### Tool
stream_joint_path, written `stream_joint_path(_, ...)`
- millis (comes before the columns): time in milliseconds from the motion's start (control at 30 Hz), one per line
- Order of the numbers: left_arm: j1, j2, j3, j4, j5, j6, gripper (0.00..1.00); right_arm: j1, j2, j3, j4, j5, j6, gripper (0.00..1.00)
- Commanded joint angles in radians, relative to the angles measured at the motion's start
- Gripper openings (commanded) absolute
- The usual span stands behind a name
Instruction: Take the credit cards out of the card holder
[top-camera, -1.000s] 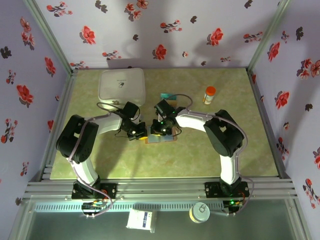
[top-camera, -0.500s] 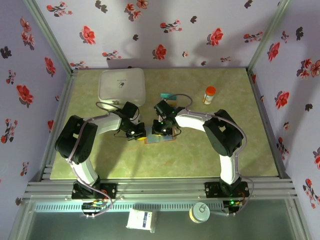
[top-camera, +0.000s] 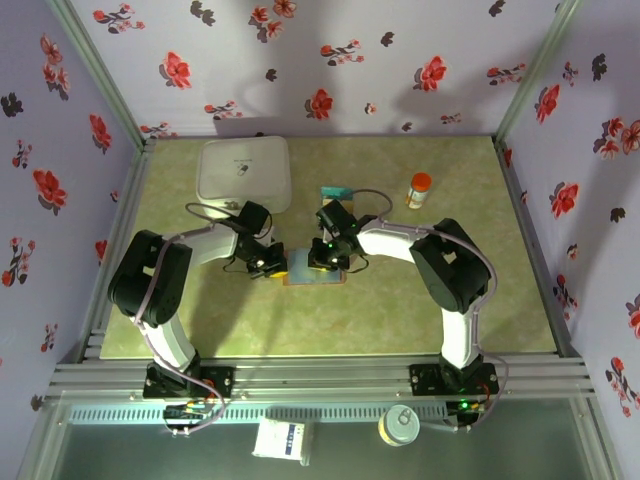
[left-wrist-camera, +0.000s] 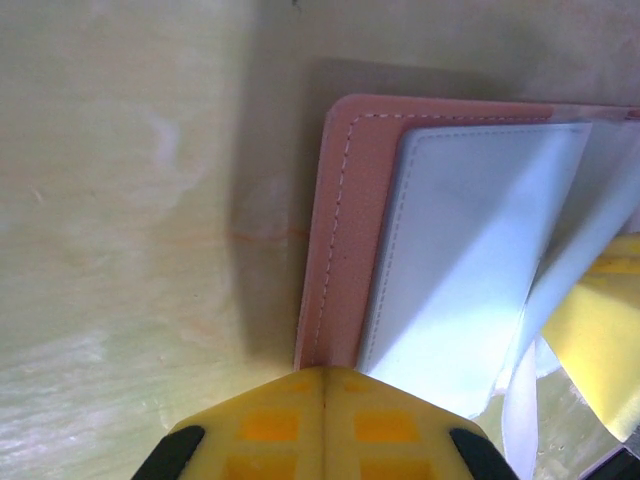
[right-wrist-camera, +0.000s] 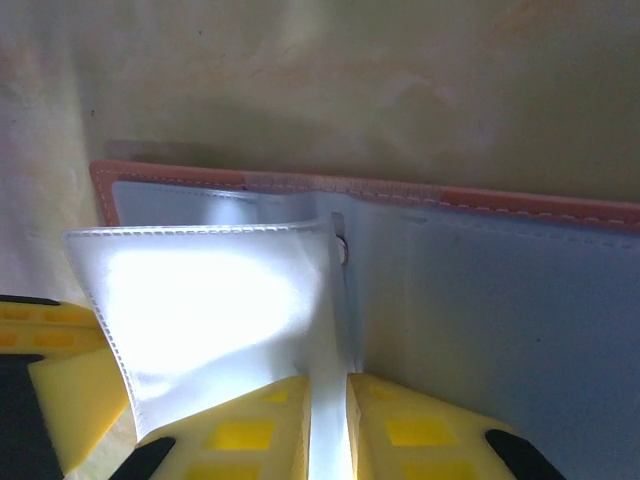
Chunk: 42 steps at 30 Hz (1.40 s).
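Wallet (top-camera: 315, 274) lying open at mid-table (top-camera: 420, 320), tan side down, between the two arms. Left jaws fully closed (pads meeting), tips at the wallet's left edge. Right jaws narrow, pinching a grey-blue inner flap (right-wrist-camera: 220, 310) that stands raised off the lining.

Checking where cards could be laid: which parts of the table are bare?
Bare: the near strip of green table between the tan leather card holder and the front edge, and the far right corner beside the orange-capped bottle. Crowded: the middle, and around the white rounded box.
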Motion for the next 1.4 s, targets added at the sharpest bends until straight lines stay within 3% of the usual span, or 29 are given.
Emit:
stream_joint_path(0, 0.019, -0.006, 0.005, -0.079, -0.065, 0.030, 0.00, -0.016, -0.022, -0.042, 0.029, -0.009, 0.022, 0.19)
stream_joint_path(300, 0.021, -0.113, 0.053, -0.068, -0.008, -0.033, 0.00, -0.024, -0.021, -0.069, 0.065, -0.024, 0.033, 0.19)
stream_joint_path(533, 0.017, -0.120, 0.037, 0.108, 0.117, -0.159, 0.18, -0.024, -0.029, -0.080, 0.063, -0.025, 0.033, 0.19)
stream_joint_path(967, -0.035, -0.008, -0.006, 0.190, 0.147, -0.197, 0.22, -0.022, -0.027, -0.087, 0.072, -0.026, 0.050, 0.19)
stream_joint_path(1367, -0.054, -0.033, -0.026, 0.213, 0.089, -0.239, 0.20, -0.021, -0.053, -0.065, 0.059, -0.035, 0.020, 0.19)
